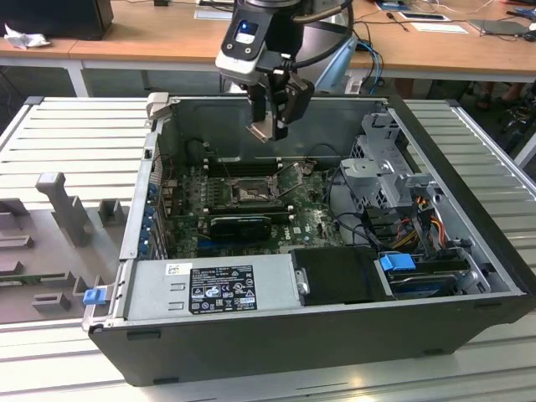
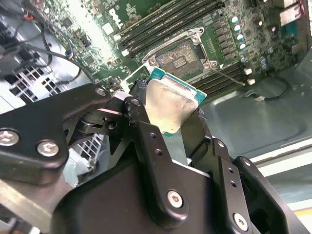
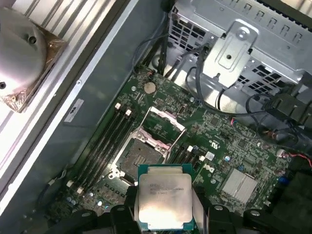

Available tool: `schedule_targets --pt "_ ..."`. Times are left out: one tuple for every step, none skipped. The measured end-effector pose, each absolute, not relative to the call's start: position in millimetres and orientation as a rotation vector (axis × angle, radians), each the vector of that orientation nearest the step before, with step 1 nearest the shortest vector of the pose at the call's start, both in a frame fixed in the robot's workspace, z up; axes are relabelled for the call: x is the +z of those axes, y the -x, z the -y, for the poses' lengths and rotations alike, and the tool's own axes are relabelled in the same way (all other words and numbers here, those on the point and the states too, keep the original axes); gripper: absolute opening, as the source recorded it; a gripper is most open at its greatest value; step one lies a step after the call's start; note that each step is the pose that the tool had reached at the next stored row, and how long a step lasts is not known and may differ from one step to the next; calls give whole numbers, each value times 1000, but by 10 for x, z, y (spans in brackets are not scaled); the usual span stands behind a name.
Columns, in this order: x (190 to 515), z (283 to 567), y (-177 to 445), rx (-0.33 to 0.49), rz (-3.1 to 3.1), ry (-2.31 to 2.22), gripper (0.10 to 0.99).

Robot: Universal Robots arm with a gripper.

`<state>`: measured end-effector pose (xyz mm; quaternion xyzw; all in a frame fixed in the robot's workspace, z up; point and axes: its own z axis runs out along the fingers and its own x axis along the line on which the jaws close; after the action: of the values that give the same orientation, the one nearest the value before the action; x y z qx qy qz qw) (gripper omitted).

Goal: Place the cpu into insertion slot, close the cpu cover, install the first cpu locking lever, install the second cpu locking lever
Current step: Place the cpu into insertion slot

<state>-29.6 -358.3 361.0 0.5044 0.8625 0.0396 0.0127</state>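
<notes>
Above the insertion slot (image 3: 140,155), my gripper (image 3: 165,209) is clamped on the cpu (image 3: 163,195) by its side edges — so its faces go untouched, I judge. The cpu cover (image 3: 169,117) stands hinged up beside the slot — leaving the socket open.

a robotics lab or electronics workshop; an opened computer case (image 1: 293,343) lies on a ribbed metal bench (image 1: 75,134); wooden desks (image 1: 142,38) behind hold papers (image 1: 439,28), with cables (image 1: 377,60) trailing off them; grey moulded fixtures (image 1: 65,209) sit at the exterior view's left
</notes>
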Motion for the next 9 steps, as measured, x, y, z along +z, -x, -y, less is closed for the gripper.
schedule_targets --pt "3608 3583 296 123 -2675 -1592 529" --pt "3607 3583 296 122 -2655 -1624 529" --pt "3606 3583 296 122 -2634 -1656 529" --pt "3605 3583 296 121 -2614 -1686 529" --pt "3604 3583 296 121 -2594 -1715 529" --pt "3602 3583 296 120 -2574 -1743 529" --pt "3601 3583 296 120 -2561 -1761 529" --pt "3593 3583 296 119 -2535 -1797 529" --pt "3581 3583 296 118 -2507 -1834 529"
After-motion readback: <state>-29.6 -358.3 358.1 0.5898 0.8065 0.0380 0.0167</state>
